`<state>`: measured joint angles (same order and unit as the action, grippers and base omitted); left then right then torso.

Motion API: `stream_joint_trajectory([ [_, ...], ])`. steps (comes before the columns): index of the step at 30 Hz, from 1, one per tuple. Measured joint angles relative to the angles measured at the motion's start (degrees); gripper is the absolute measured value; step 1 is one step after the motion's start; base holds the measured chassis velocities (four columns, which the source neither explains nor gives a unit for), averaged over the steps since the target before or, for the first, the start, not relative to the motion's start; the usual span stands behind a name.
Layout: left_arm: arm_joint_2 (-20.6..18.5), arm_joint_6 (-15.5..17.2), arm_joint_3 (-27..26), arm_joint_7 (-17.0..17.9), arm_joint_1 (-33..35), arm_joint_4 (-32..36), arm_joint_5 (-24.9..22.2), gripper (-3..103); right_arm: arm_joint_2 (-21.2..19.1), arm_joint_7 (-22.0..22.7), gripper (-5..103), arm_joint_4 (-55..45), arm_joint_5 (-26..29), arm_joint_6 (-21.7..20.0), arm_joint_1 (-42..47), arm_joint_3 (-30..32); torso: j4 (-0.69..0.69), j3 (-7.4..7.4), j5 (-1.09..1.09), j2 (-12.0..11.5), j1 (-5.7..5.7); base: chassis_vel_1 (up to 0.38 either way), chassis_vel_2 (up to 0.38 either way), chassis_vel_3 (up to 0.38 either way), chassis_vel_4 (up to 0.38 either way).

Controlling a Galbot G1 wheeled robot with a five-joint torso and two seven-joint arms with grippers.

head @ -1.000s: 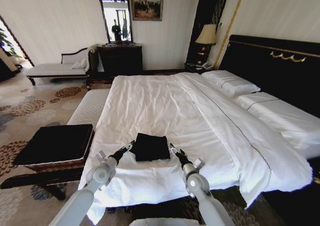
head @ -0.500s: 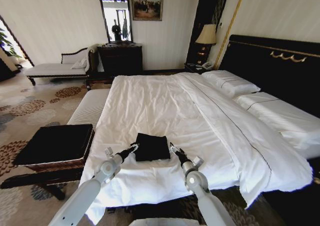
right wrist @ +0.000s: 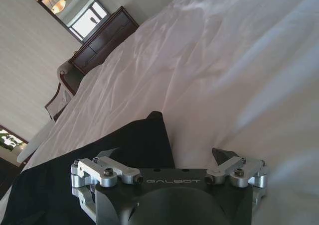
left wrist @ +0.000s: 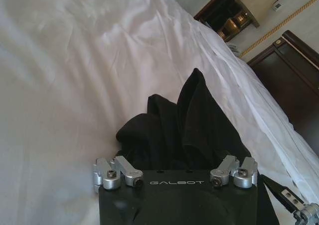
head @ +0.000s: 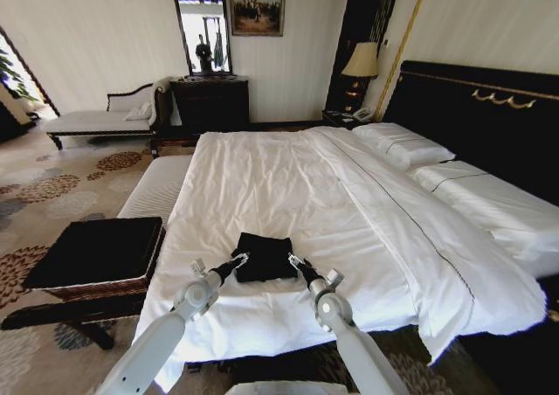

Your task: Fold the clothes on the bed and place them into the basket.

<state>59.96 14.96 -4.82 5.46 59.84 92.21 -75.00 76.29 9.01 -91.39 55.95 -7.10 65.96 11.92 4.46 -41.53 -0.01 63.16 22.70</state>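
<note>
The folded black T-shirt [head: 265, 256] lies on the bed [head: 288, 185] between both grippers — left gripper [head: 239, 258] and right gripper [head: 292, 259] touch its side edges; whether either grips it, I cannot tell.

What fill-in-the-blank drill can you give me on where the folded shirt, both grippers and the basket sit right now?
1. The folded black T-shirt lies on the white ____.
2. The left gripper and right gripper sit at opposite ____ of the T-shirt.
3. The basket stands on a dark wooden bench to the robot's ____ of the bed.
4. The basket's flat black top holds ____ clothes.

Missing words: duvet; sides; left; no
</note>
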Motion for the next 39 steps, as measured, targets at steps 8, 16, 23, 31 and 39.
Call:
stream_joint_trajectory([
  [8,-0.25,0.0,0.19,0.25,-0.66,-0.23,-0.29,57,0.56,-0.67,96,1.51,-0.31,-0.02,-1.26,-1.59,0.0,0.0,0.0,0.0,-0.01,0.0,0.0,0.0,0.0],
  [16,1.66,0.11,-0.12,1.1,-1.32,-1.26,0.22,30,0.72,-0.58,70,1.73,-1.12,0.66,-1.09,-3.24,0.0,0.0,0.01,-0.01,0.0,0.0,0.0,0.0,0.0],
  [23,1.71,0.05,0.19,0.86,-0.25,-0.49,0.95,11,0.74,-0.37,42,1.44,-1.42,0.94,-0.83,-3.78,0.0,0.0,0.01,0.0,0.0,0.0,0.0,0.0,0.0],
  [31,1.28,-0.29,0.24,0.76,0.21,0.96,1.44,11,0.62,-0.31,15,1.27,-3.53,1.97,-0.94,-4.01,0.0,0.0,0.01,-0.01,0.0,0.0,0.0,0.0,0.0],
  [39,0.61,-0.56,-0.23,0.97,1.18,4.49,1.05,11,-0.26,0.2,9,-0.2,-9.19,5.39,-0.72,-4.8,0.01,0.0,0.01,-0.01,0.0,0.0,0.0,0.0,0.0],
])
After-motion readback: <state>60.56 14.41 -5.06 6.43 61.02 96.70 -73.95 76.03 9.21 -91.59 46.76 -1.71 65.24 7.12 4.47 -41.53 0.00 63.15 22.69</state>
